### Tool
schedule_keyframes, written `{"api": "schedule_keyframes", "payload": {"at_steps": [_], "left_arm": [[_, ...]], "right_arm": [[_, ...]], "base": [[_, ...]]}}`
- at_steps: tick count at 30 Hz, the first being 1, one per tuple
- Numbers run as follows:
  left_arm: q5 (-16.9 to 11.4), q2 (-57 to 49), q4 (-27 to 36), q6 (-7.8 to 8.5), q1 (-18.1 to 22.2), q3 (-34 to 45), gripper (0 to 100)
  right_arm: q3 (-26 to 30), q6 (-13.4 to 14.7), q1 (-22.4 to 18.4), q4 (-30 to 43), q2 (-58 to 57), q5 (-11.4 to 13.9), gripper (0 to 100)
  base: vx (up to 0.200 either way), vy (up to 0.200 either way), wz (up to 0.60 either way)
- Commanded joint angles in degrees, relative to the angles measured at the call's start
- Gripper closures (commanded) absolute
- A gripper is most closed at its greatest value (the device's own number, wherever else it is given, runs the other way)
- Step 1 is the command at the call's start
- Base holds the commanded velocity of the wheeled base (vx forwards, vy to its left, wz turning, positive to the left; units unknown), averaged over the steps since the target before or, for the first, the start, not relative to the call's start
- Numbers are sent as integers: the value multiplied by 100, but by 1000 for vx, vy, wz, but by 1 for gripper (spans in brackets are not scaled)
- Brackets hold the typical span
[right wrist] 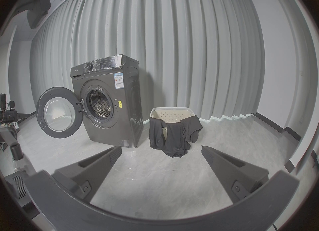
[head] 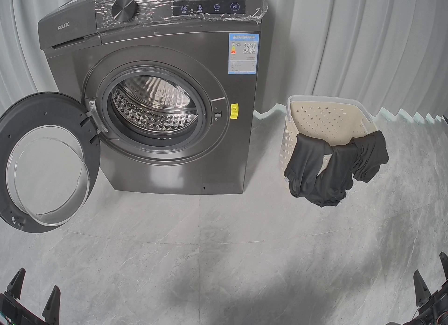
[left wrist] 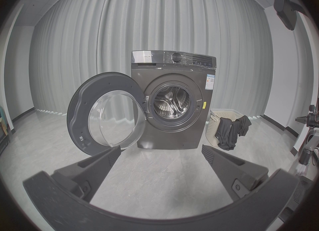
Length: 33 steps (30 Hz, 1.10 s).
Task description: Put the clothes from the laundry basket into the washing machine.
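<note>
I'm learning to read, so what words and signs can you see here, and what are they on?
Washing machine, top left corner: a short brand mark in pale letters, which I leave unspelled.
Blue-edged sticker on its front: print too small to read.
Yellow tag beside the drum opening: too small to read.
Control panel: small lit symbols, no readable words.
Laundry basket: no text.

The washing machine (head: 177, 172) carries a short pale logo (head: 63, 26) on its drawer front (head: 83, 23), lit icons (head: 217, 7) along the control panel (head: 156, 9), a blue-and-white label (head: 243, 53) with coloured rating bars and a speckled code square, and a yellow sticker (head: 234, 110) beside the drum opening (head: 154, 104). Their fine print seems too small to read.
</note>
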Motion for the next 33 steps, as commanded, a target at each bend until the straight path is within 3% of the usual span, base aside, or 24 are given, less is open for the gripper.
{"api": "schedule_keyframes", "payload": {"at_steps": [1, 17, 26, 33], "left_arm": [[-1, -92, -2, -1, 1, 92, 0], [-1, -92, -2, 16, 10, 101, 0], [-1, -92, -2, 16, 10, 92, 0], [-1, -92, -2, -1, 10, 92, 0]], "right_arm": [[101, -2, 2, -1, -71, 2, 0], [101, -2, 2, -1, -71, 2, 0], [101, -2, 2, -1, -71, 2, 0], [101, -2, 2, -1, -71, 2, 0]], "base": [[0, -200, 0], [0, -200, 0], [0, 0, 0], [200, 0, 0]]}}
